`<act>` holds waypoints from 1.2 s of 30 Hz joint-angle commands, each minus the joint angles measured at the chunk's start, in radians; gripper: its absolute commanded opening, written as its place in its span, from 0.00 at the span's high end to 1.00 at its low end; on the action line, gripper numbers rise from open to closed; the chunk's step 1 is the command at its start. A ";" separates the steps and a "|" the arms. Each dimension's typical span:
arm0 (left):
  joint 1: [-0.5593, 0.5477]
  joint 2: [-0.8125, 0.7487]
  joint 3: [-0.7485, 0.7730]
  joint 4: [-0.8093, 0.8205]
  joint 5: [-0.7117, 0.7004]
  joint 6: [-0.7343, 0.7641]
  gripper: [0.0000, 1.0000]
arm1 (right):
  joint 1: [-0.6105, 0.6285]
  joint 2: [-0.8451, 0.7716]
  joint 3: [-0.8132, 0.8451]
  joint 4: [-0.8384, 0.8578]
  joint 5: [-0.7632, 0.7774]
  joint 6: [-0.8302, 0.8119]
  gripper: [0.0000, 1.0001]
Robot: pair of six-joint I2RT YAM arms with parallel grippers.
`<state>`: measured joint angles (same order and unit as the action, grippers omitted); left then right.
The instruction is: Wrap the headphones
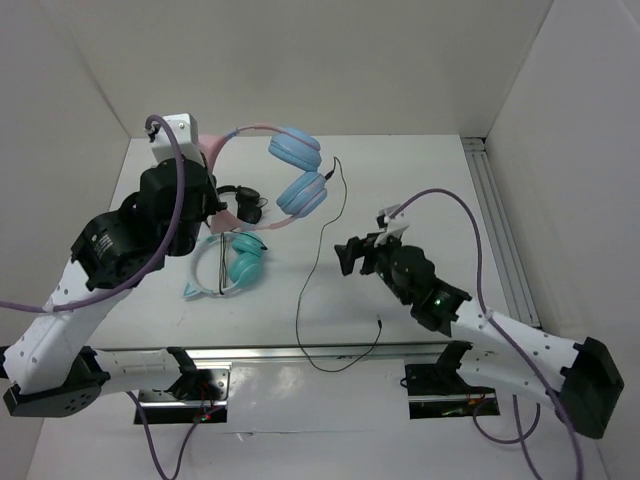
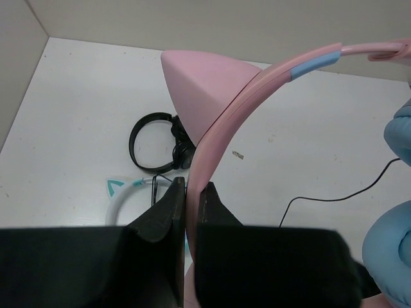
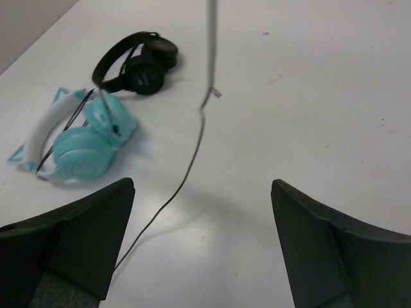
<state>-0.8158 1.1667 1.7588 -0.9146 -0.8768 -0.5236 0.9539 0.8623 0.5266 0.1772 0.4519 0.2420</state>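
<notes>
The headphones (image 1: 297, 170) have a pink headband, pink cat ears and light blue ear cups, and hang at the back centre. My left gripper (image 2: 191, 186) is shut on the pink headband (image 2: 218, 122), just below a cat ear (image 2: 199, 74). Two blue ear cups show at the right edge. The thin black cable (image 1: 318, 250) trails from the cups down the table and loops near the front edge. My right gripper (image 3: 202, 189) is open well above the table, with the cable (image 3: 192, 154) lying below, nearer its left finger and untouched.
Teal cat-ear headphones (image 1: 240, 260) and small black headphones (image 1: 245, 203) lie on the table left of the cable. White walls enclose the back and both sides. A metal rail (image 1: 495, 220) runs along the right side.
</notes>
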 commanded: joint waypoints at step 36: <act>0.026 0.004 0.070 -0.026 0.087 -0.069 1.00 | -0.377 1.009 0.128 1.042 -0.888 0.215 0.50</act>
<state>-0.8066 1.1896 1.8137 -1.0218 -0.7940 -0.5323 0.5800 1.8263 0.6502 1.0420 -0.4232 0.4030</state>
